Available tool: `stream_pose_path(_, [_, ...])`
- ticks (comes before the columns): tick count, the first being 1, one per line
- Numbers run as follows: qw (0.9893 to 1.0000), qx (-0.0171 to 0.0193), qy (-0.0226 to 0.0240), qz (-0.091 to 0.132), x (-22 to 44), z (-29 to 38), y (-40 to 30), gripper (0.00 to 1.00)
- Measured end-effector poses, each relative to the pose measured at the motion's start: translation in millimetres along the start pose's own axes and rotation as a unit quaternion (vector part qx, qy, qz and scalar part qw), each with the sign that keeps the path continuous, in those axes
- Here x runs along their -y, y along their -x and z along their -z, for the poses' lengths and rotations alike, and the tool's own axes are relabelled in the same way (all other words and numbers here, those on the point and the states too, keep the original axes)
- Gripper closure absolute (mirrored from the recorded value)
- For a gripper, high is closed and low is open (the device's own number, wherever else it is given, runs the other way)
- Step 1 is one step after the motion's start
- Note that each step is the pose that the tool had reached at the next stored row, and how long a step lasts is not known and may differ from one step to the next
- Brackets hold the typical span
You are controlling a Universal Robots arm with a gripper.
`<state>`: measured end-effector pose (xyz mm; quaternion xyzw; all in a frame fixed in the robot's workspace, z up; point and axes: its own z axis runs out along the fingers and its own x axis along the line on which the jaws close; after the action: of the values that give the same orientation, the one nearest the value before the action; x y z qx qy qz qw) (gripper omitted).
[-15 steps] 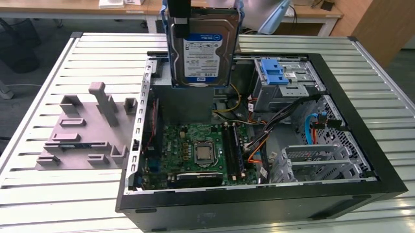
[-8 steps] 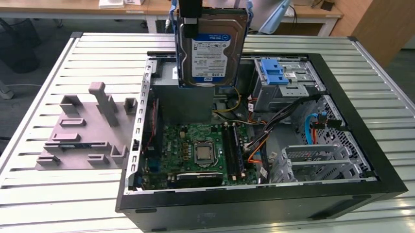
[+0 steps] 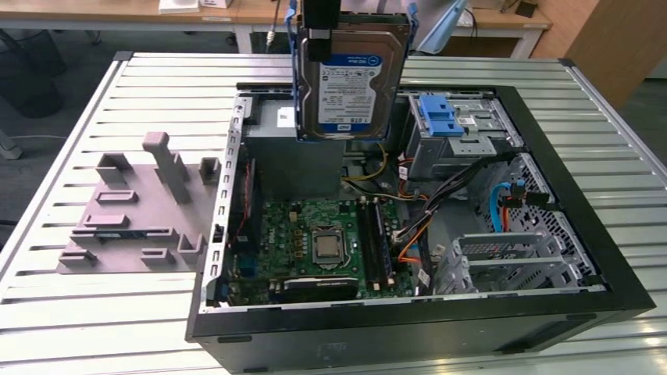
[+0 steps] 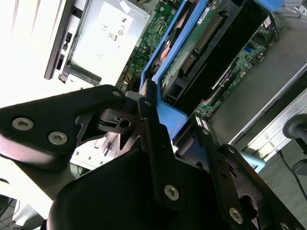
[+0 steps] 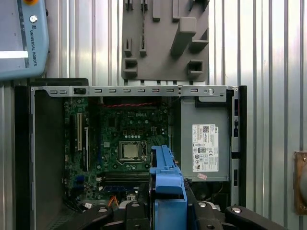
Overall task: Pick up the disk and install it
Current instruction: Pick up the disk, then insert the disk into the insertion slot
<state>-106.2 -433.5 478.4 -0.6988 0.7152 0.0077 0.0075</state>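
A flat, silver-grey hard disk (image 3: 349,74), with a white-and-blue label and blue plastic rails, hangs upright above the far end of the open black computer case (image 3: 583,234). In the second wrist view, the black gripper (image 4: 172,111) seems to have its jaws clamped on the disk's blue end handle.

White-blue label (image 3: 349,87) on disk (image 3: 360,35); white sticker (image 5: 205,148) on PSU (image 5: 206,112); print unreadable.

End effector (image 3: 319,31) clamped, pointing downward
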Motion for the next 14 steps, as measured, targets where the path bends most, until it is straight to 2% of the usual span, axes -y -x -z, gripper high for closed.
stream_pose_path(4, [1.0, 0.0, 0.0, 0.0, 4.7, 0.0, 0.1, 0.64])
stream_pose_path(14, [1.0, 0.0, 0.0, 0.0, 7.4, 0.0, 0.2, 0.64])
